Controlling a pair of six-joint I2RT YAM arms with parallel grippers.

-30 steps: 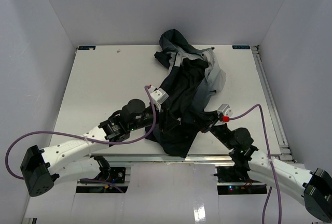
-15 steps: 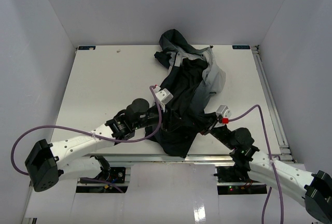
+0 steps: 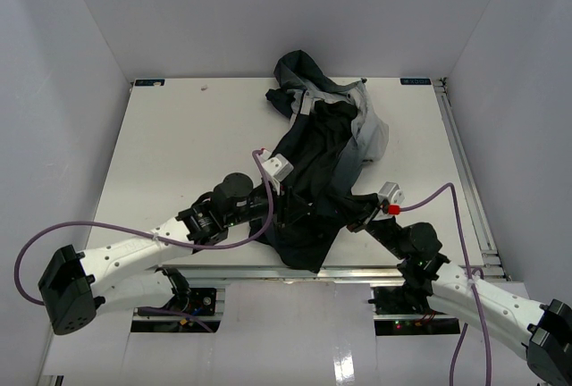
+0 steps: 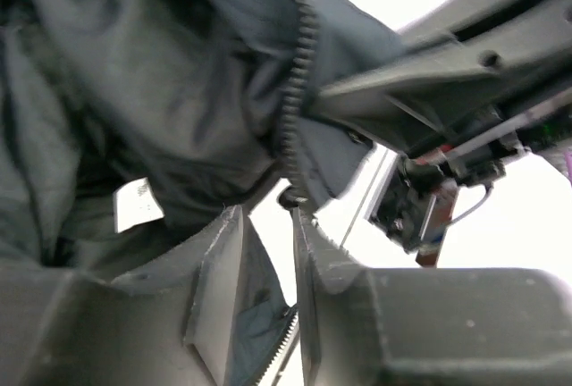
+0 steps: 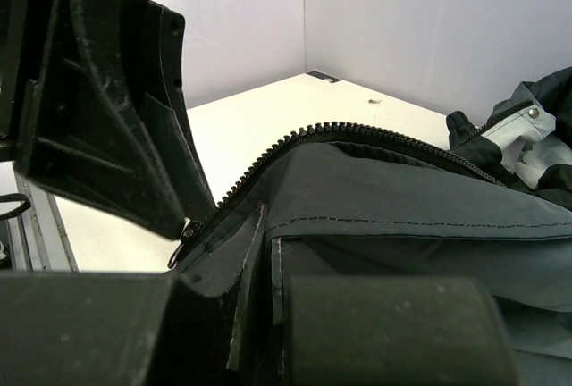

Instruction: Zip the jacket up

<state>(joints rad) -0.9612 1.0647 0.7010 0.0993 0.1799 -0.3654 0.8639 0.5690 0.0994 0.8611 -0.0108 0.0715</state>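
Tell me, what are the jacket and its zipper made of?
Jacket: looks like thin woven cloth, probably nylon or polyester, with a dull dark finish. It crumples softly and shows stitched seams.
Zipper: small dark chunky teeth, likely plastic, slightly shiny. Metal cannot be ruled out.

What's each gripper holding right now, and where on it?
Right gripper pinches the jacket by its zipper edge. Left gripper straddles the zipper pull, jaws not closed.
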